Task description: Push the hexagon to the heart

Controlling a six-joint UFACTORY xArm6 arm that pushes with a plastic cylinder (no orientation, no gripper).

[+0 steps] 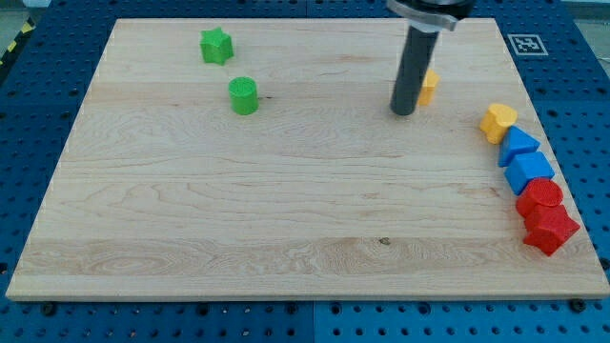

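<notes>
A yellow hexagon (429, 86) lies on the wooden board near the view's top right, partly hidden behind my rod. My tip (403, 111) rests on the board just left of and slightly below the hexagon, touching or nearly touching it. A yellow heart (498, 121) lies further to the view's right, near the board's right edge, a short gap away from the hexagon.
Below the heart, a row runs down the right edge: a blue triangle (518, 144), a blue block (530, 171), a red round block (540, 195) and a red star (550, 228). A green star (216, 46) and a green cylinder (244, 95) sit at the top left.
</notes>
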